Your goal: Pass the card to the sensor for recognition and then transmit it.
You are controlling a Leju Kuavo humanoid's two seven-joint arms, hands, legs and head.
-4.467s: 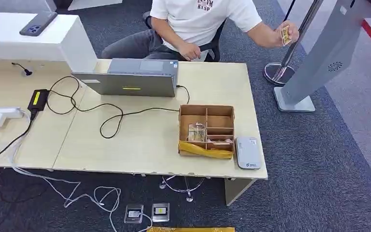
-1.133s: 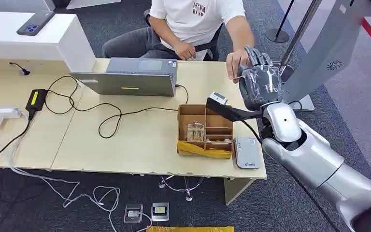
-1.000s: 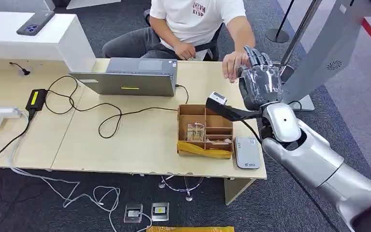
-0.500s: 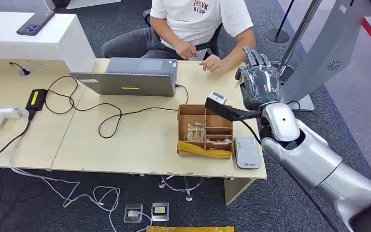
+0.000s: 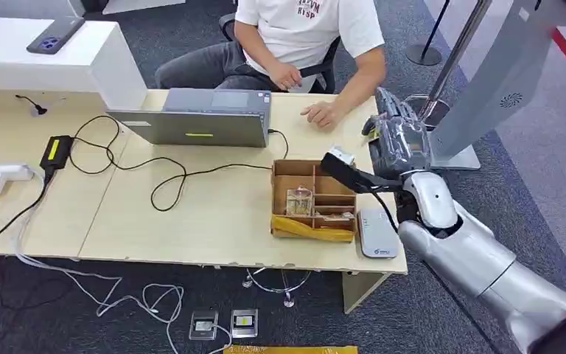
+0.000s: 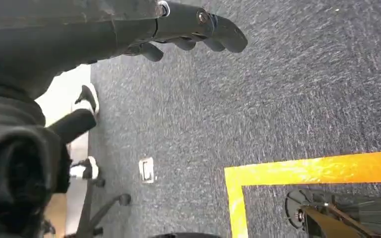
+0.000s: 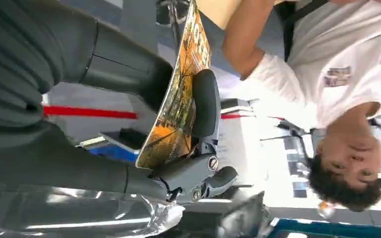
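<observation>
The robot's right hand (image 5: 400, 140) is hovering above the desk's (image 5: 214, 221) right edge, near the far right corner, gripping an orange picture card (image 7: 178, 99) between its thumb and a dark finger (image 7: 206, 106). The grey card sensor (image 5: 377, 232) is lying at the desk's near right corner, just beside a partitioned cardboard box (image 5: 314, 199). A seated person's hand (image 5: 323, 114) is resting on the desk near the far edge. The left hand (image 6: 129, 29) is hanging over dark carpet (image 6: 287, 89), fingers stretched out, holding nothing.
</observation>
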